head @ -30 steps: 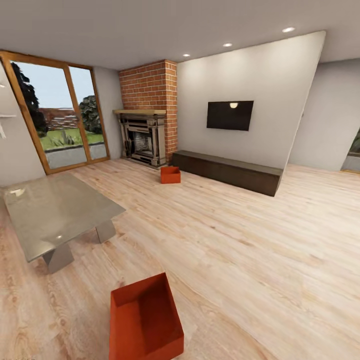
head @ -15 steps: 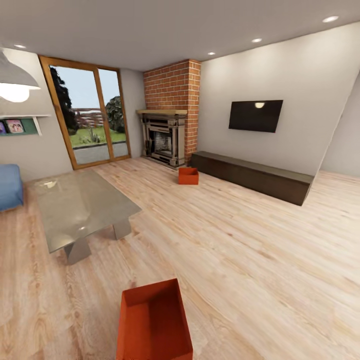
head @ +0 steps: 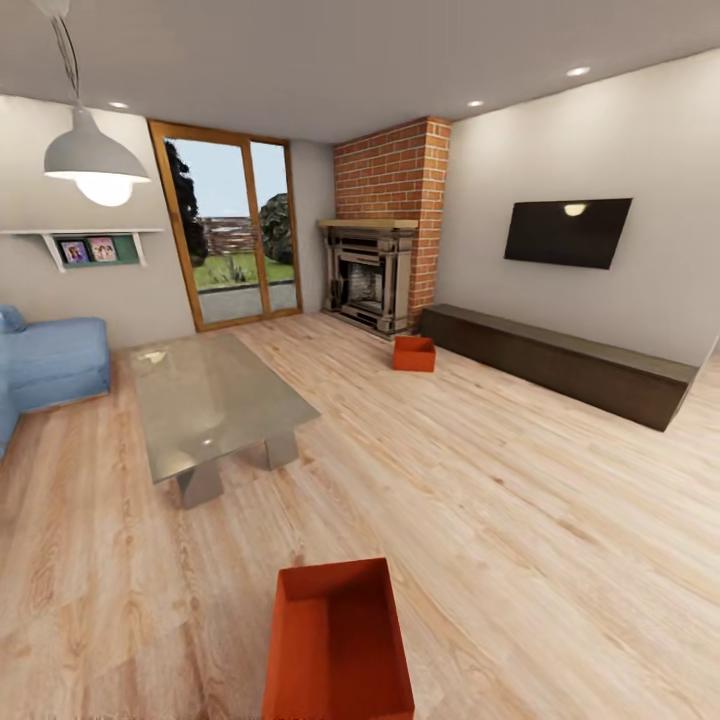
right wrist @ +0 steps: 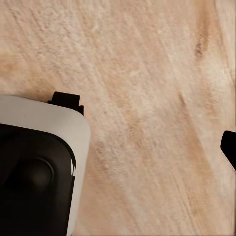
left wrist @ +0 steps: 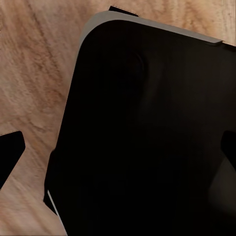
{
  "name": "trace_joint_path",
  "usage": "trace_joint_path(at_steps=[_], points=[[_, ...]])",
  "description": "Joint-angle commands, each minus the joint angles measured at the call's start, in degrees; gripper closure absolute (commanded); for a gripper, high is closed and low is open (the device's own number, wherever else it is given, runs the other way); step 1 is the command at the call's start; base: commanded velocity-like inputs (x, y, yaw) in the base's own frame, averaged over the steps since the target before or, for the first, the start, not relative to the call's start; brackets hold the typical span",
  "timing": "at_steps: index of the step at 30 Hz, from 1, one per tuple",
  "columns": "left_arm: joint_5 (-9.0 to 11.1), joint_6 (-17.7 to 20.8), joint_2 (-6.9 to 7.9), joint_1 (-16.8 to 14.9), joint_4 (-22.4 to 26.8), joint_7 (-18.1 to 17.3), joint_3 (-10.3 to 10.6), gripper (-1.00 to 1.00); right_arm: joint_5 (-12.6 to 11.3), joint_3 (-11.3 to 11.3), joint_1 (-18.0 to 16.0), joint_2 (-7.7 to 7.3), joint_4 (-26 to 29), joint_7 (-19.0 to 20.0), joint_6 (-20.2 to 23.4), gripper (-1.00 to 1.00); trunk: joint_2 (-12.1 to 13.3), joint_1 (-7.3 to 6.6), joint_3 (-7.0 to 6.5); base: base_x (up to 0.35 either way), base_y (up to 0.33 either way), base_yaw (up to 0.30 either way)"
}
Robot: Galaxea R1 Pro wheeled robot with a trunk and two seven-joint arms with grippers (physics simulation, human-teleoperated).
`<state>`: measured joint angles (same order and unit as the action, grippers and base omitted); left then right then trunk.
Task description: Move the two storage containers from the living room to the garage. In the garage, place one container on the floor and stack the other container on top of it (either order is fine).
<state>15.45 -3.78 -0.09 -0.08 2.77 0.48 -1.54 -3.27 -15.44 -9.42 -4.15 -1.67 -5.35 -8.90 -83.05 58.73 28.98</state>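
- Light wood-plank flooring (head: 520, 520) ran across the living room toward the red-brick fireplace (head: 385, 235).
- One storage container (head: 413, 353) sat on the planks just in front of the fireplace; the other (head: 335, 640) lay well apart from it, on the near side of the glass coffee table (head: 215, 395).
- Both bins looked light, thin-walled and lidless, likely flexing under a squeeze; opposite long rims seemed the safest hold.
- Both arms' jaws stood spread.

Head camera looks forward across the plank floor (head: 520, 520); both wrist cameras face it closely.
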Motion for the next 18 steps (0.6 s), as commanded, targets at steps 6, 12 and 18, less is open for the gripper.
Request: trace_joint_path(at_steps=[6, 12, 18], points=[[0.03, -0.16, -0.08, -0.01, 0.04, 0.05, -0.12, -1.00, -0.46, -0.47, -0.07, 0.07, -0.18, -0.13, -0.24, -1.00, -0.03, 0.00, 0.05, 0.000, 0.000, 0.150], [0.02, -0.17, -0.08, -0.01, 0.04, 0.04, -0.13, -1.00, -0.37, -0.69, -0.07, 0.18, -0.18, -0.22, -0.11, -1.00, -0.03, 0.00, 0.05, 0.000, 0.000, 0.011], [0.08, -0.17, -0.01, -0.01, 0.04, 0.05, -0.13, -1.00, -0.42, -0.70, -0.08, -0.02, -0.18, -0.25, -0.25, -1.00, -0.03, 0.00, 0.05, 0.000, 0.000, 0.001]])
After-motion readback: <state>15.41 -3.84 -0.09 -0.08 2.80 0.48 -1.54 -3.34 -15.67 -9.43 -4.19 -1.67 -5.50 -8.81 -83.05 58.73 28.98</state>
